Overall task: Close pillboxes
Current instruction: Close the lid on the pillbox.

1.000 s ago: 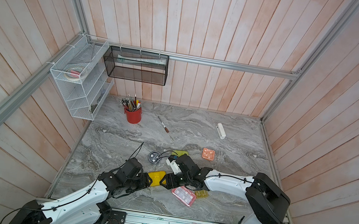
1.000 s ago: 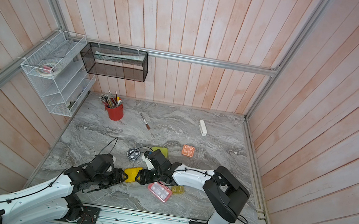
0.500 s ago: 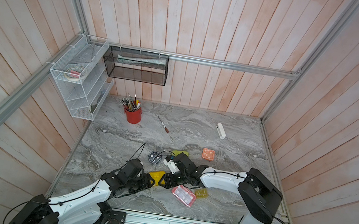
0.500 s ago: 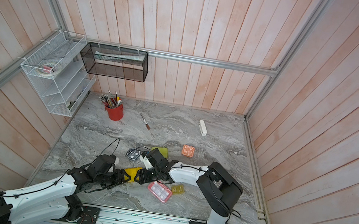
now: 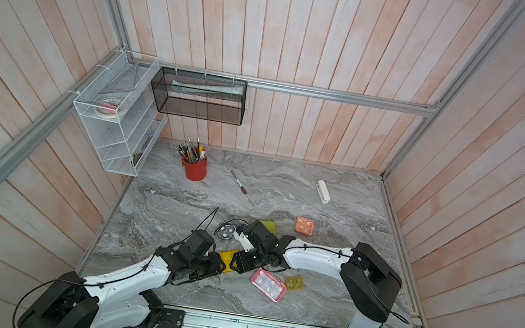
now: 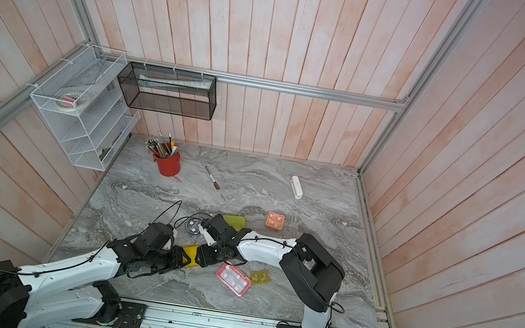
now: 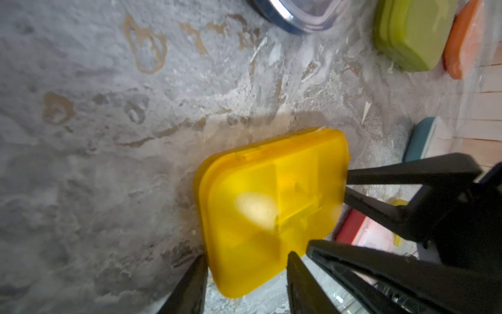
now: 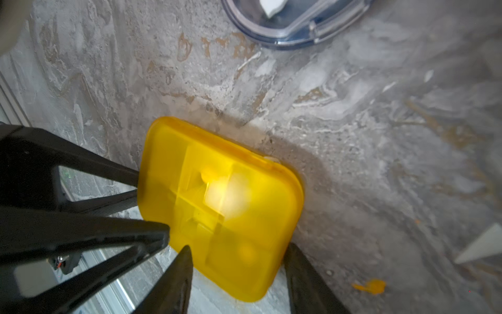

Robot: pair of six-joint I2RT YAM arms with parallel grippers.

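My left arm (image 5: 141, 274) reaches in from the near left. My left jaws stand part-way apart astride the left end of the yellow pillbox (image 5: 226, 260). In the left wrist view their tips sit right at two edges of the box (image 7: 260, 206). I cannot tell whether they press on it or only flank it.

The box is low at the table (image 5: 175, 201), in the near middle between my two arms. Its cross-shaped dividers show through the cloudy lid. Just beyond it sits the dark round pillbox (image 5: 226, 232).

My right arm (image 5: 313, 262) comes across from the right. My right jaws flank the opposite end the same way, half apart with the tips at the edges, and I cannot tell if they grip.

I judge this box light, thin-walled and slick. It looks stiff enough to hold by its rims, but likely to squirt out of a pinch on a rounded corner. I would hold it on the straight side edges, low on the base, leaving the lid free. The closing press belongs on the lid near the small pale tab (image 8: 270, 159), which I take for the catch.

Further right, the lime-green pillbox (image 5: 268, 225) shows beyond my right arm, with the orange pillbox (image 5: 304, 225) past it. Nearer me lie the pink pillbox (image 5: 269, 285) and the small amber pillbox (image 5: 294, 282), just beside each other.
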